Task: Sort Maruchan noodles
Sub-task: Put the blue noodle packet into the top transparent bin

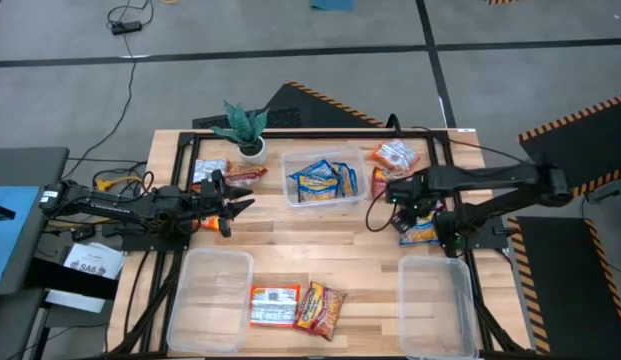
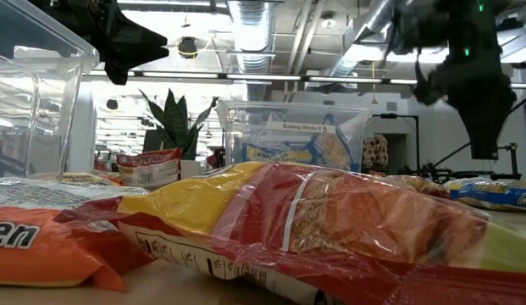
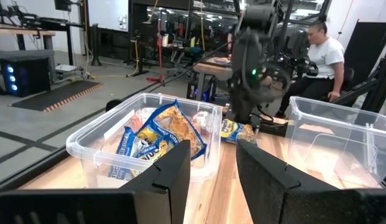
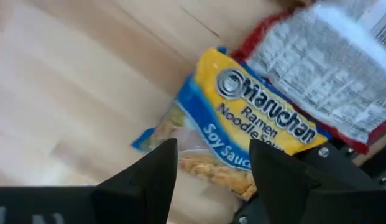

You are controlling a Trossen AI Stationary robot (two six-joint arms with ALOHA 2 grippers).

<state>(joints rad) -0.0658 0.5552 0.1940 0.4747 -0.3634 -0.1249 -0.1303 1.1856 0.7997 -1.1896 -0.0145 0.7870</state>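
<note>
Maruchan packets lie scattered on the table. Several blue-and-yellow ones fill the clear tub (image 1: 320, 180) at the table's middle. One blue-and-yellow packet (image 4: 255, 121) lies flat on the wood at the right, right beside a red packet (image 4: 329, 56). My right gripper (image 4: 212, 163) hovers open just above it, pointing down, one finger on each side of its edge; the high view shows this gripper (image 1: 404, 208) and packet (image 1: 420, 233). My left gripper (image 3: 212, 165) is open and empty, held level left of the middle tub (image 3: 149, 140); the high view has it (image 1: 230, 208) there too.
Two clear tubs stand near the front edge, left (image 1: 210, 298) and right (image 1: 437, 305), with two packets (image 1: 295, 306) between them. More packets lie by the potted plant (image 1: 245, 130) and at the far right (image 1: 395, 155). A person sits beyond the table (image 3: 320, 53).
</note>
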